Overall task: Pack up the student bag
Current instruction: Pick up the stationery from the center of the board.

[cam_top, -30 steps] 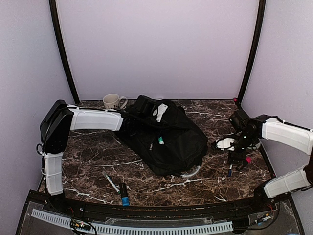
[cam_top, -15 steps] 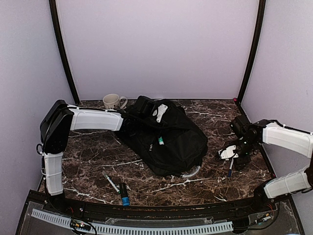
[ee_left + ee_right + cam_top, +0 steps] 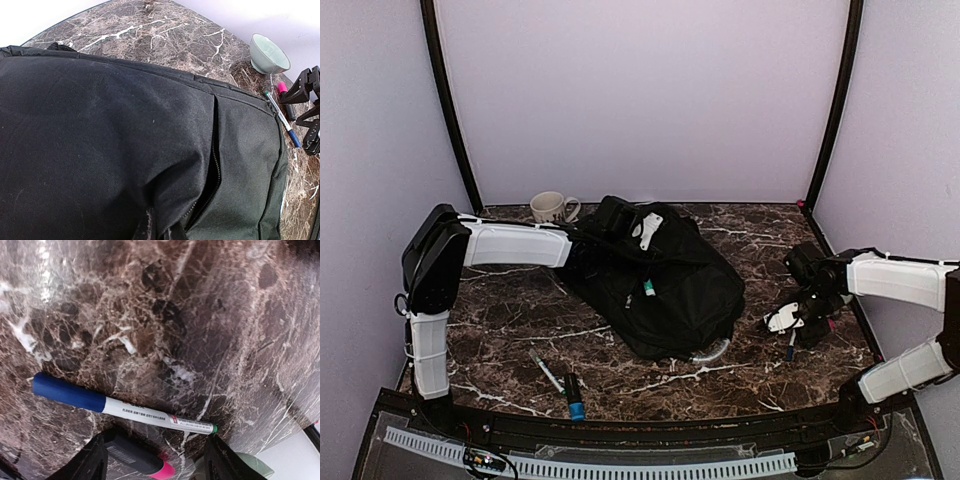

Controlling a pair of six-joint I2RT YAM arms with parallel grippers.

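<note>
Your left hand (image 3: 658,235) is clenched on a pinch of fabric at the far top of the student bag (image 3: 680,295). The bag lies flat in the middle of the bench (image 3: 520,310), and the left wrist view shows its zipper (image 3: 214,175) gaping a little. Your right hand (image 3: 155,440) sits low over the bench to the right of the bag, released, with its fingers (image 3: 95,460) spread. A black highlighter with a pink end (image 3: 137,459) lies between them, and a white pen with a blue cap (image 3: 125,407) lies just past the tips. A mug (image 3: 552,207) stands at the far edge, left of the bag. A grey pen (image 3: 545,368) and a blue-ended marker (image 3: 573,398) lie near the front.
</note>
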